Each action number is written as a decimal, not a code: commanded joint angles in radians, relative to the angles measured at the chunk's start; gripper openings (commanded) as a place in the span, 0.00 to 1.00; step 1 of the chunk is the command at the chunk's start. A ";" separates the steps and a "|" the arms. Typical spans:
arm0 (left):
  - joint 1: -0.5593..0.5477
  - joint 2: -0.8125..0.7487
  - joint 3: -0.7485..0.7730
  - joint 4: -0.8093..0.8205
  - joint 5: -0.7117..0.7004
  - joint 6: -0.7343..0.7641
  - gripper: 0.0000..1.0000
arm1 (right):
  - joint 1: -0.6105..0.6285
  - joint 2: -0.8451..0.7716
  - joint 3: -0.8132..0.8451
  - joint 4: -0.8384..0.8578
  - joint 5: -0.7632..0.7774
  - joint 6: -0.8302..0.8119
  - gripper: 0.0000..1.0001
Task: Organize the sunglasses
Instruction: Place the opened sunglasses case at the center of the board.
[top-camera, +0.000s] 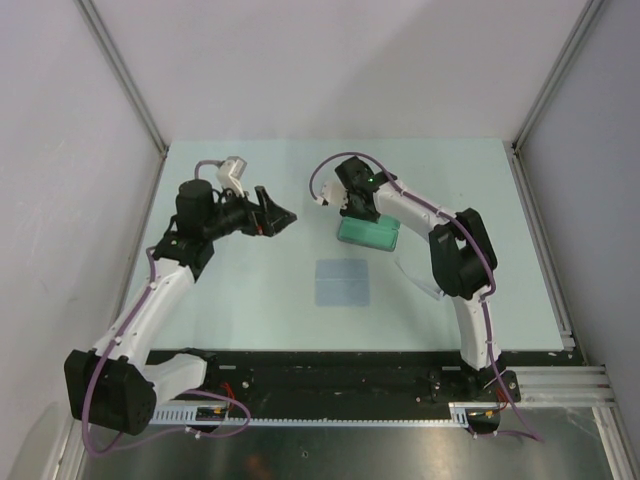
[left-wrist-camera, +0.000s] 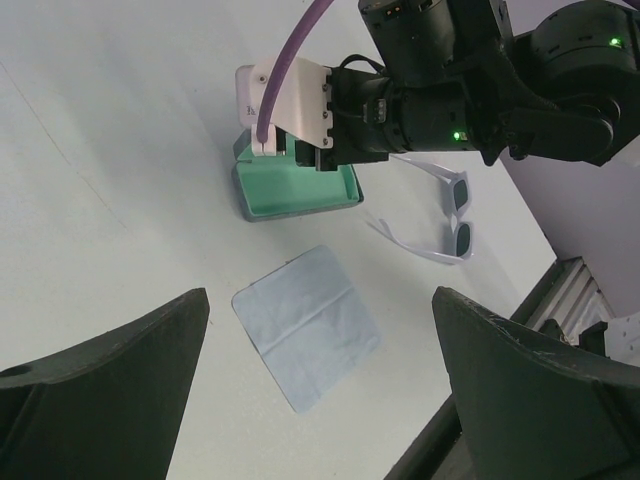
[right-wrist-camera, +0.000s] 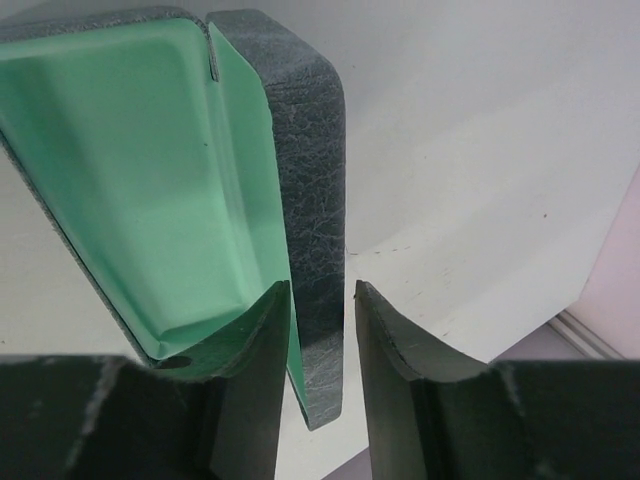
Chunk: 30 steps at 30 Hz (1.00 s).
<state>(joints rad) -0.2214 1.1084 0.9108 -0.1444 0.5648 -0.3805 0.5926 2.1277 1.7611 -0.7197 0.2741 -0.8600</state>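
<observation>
Left gripper (top-camera: 277, 211) — jaws wide, holding nothing. Right gripper (right-wrist-camera: 322, 290) — jaws narrow, straddling one wall of the open green-lined felt case (right-wrist-camera: 130, 170); whether they clamp it cannot be told. Sunglasses (left-wrist-camera: 459, 240) lie unfolded on the table (top-camera: 480, 190), right of centre in the left wrist view, near the case.

A pale mint-green flat tabletop (top-camera: 250, 320) is enclosed by plain matte grey-lilac wall panels (top-camera: 340, 60) at the back and on both sides. The panels meet at slim silver aluminium corner posts (top-camera: 122, 75). A black mounting strip (top-camera: 340, 375) runs along the near edge, with a brushed grey metal sheet (top-camera: 350, 450) below it. The light is even and shadows are soft.
</observation>
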 joint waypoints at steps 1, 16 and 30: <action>0.008 -0.039 -0.010 0.014 0.030 0.023 1.00 | 0.001 -0.068 0.012 0.020 -0.004 0.030 0.41; 0.016 -0.074 -0.029 0.014 0.020 0.015 1.00 | 0.006 -0.166 0.035 -0.035 -0.035 0.097 0.62; 0.020 0.003 -0.082 -0.009 -0.010 -0.070 0.99 | 0.030 -0.503 -0.145 0.092 -0.125 0.742 0.60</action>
<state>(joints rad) -0.2070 1.0576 0.8364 -0.1459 0.5541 -0.4030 0.6044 1.7367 1.7210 -0.7242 0.1326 -0.4480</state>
